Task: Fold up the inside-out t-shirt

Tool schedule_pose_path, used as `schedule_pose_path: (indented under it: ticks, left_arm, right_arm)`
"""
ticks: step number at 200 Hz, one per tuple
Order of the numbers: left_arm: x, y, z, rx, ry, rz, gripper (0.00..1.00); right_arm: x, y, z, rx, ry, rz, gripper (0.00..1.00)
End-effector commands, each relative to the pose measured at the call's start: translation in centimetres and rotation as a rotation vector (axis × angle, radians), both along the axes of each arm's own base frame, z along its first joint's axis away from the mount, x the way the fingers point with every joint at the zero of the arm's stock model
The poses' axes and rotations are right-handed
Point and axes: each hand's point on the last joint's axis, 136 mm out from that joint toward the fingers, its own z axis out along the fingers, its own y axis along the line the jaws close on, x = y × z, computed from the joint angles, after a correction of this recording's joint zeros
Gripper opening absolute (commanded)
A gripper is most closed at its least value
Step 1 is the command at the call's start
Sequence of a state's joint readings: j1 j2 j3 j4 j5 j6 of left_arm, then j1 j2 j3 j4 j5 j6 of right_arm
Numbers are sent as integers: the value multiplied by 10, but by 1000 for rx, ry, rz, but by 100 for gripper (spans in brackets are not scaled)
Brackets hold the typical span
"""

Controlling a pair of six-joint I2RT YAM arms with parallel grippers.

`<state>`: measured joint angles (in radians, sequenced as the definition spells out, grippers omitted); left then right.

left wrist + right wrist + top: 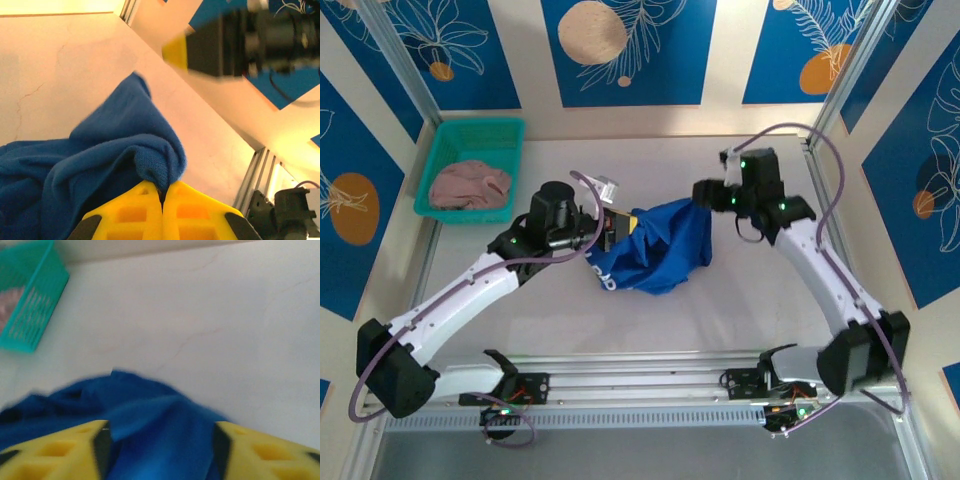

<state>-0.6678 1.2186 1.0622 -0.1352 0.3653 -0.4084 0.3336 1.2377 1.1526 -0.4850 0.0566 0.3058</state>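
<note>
The inside-out t-shirt is a royal-blue bunched heap in the middle of the table, with a bit of white print at its lower left. My left gripper is at the heap's left edge. In the left wrist view its yellow fingers are shut on a raised fold of the blue cloth. My right gripper is at the heap's upper right corner. Its yellow fingers stand wide apart in the right wrist view, and blue cloth lies loose between them.
A teal basket at the back left holds a dusty-pink garment. Aluminium frame posts run along both sides of the table, and a rail crosses the near edge between the arm bases.
</note>
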Motion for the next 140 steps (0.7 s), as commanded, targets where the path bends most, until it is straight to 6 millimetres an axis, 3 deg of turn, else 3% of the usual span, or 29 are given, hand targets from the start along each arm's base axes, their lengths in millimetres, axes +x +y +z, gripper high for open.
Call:
schedule_pose_path:
  ticks: [1,14,34,61,72,89,107,121,140]
  left_arm:
    - [6,2,6,-31,45,46,0]
    - [6,1,7,-36,48,47,0]
    - [6,1,9,-38,48,44,0]
    - [5,3,9,-30,47,45,0]
    - [5,5,8,-24,43,55,0]
    - [8,11,6,-3,31,89,0]
    - [13,21,12,3,11,130,0]
    - [18,33,29,-32,-14,168,0]
    - [26,55,69,-148,-56,225,0]
  right_arm:
    - [-58,20,-22,-4,55,87,70]
    - [-79,38,-48,46,108,114,71]
    - [-91,56,-86,104,182,106,71]
    - [-79,78,-108,140,185,111,69]
    - [-67,82,-110,137,176,105,58]
    - [-54,76,-100,123,136,94,30]
    - [-51,49,-77,92,84,56,2]
    - [-56,22,-54,65,34,25,0]
    - [-65,-6,-4,78,-90,19,0]
